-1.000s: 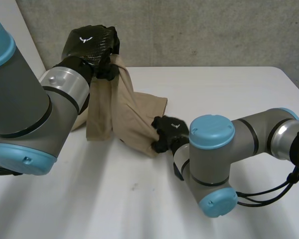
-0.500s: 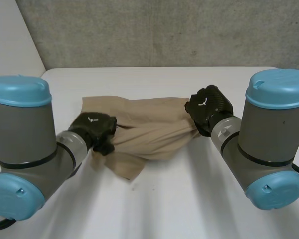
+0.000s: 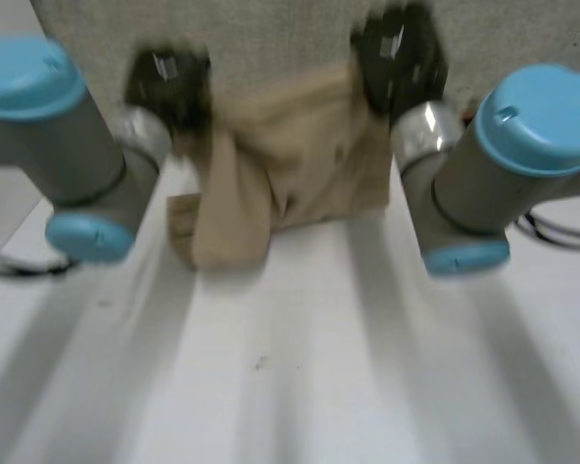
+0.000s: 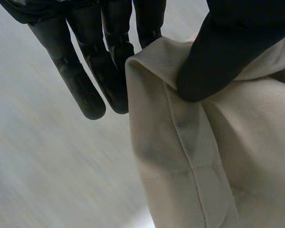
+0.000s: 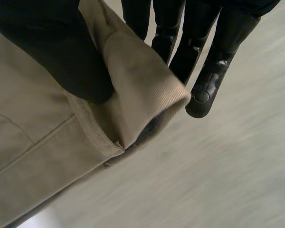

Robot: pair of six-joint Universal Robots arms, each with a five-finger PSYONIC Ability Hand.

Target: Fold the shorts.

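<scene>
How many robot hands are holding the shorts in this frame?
2. The left hand pinches the shorts at one upper corner, the right hand at the other; the cloth hangs between them, down toward the table.

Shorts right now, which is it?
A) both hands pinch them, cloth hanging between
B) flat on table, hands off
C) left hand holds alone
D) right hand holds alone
A: the left hand and the right hand each pinch the upper edge of the shorts between thumb and fingers, cloth hanging between them.

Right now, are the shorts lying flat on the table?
No, the shorts hang down from the left hand and the right hand, which pinch their upper edge.
</scene>
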